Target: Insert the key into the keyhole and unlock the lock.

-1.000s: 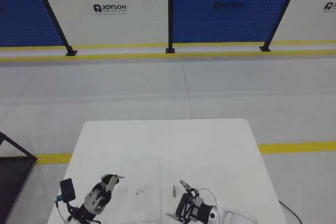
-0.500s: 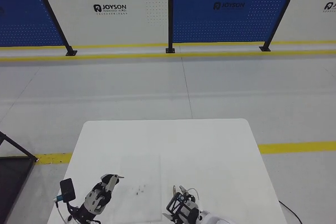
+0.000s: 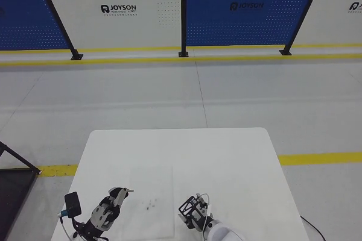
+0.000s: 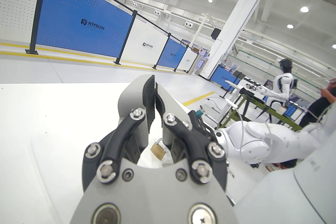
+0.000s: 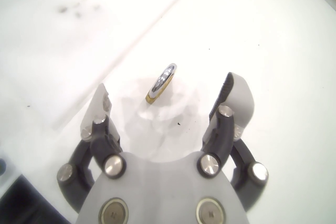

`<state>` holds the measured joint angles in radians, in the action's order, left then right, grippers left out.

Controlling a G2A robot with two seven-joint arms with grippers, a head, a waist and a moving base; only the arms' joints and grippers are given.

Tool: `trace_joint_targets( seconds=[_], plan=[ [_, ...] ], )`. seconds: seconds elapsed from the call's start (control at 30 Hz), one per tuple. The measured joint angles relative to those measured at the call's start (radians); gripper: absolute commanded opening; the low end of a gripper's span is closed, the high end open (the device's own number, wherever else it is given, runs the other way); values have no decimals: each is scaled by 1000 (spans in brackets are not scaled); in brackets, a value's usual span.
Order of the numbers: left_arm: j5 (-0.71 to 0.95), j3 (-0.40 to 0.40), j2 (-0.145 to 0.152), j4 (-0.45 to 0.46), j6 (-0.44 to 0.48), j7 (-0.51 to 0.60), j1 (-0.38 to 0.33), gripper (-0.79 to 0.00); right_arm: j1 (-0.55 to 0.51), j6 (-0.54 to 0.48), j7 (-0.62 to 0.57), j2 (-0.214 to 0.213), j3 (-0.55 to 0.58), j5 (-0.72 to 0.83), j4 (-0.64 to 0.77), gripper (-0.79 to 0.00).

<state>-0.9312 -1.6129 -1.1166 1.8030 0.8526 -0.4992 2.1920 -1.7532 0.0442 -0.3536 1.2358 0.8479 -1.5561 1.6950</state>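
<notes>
Padlock (image 5: 161, 84) stood on edge on the white counter (image 5: 236, 25), between the wide-spread fingers of the right tool (image 5: 168, 89), touching neither. Left tool (image 4: 154, 88), well off to that tool's left, was pinched shut; whether it held anything was unclear.

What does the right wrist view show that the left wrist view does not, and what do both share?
Only the right wrist view: the right gripper plainly open, and dark specks on the white table. Only the left wrist view: the left gripper, shut, the right arm, and blue fence panels in the hall behind. Both: the brass padlock on that table.
</notes>
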Motion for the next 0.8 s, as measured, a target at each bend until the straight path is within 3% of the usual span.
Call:
trace_joint_targets(
  seconds=[0.33,0.5,0.57,0.8],
  plan=[
    [0,0,0,0,0,0,0,-785,19,-6,13,6,-4,36,-36,-474],
    [0,0,0,0,0,0,0,-785,31,-14,13,8,-6,51,-50,-665],
    [0,0,0,0,0,0,0,-785,34,-17,15,9,-4,57,-53,-776],
    [0,0,0,0,0,0,0,-785,17,-14,87,1,33,77,-20,-785]
  ],
)
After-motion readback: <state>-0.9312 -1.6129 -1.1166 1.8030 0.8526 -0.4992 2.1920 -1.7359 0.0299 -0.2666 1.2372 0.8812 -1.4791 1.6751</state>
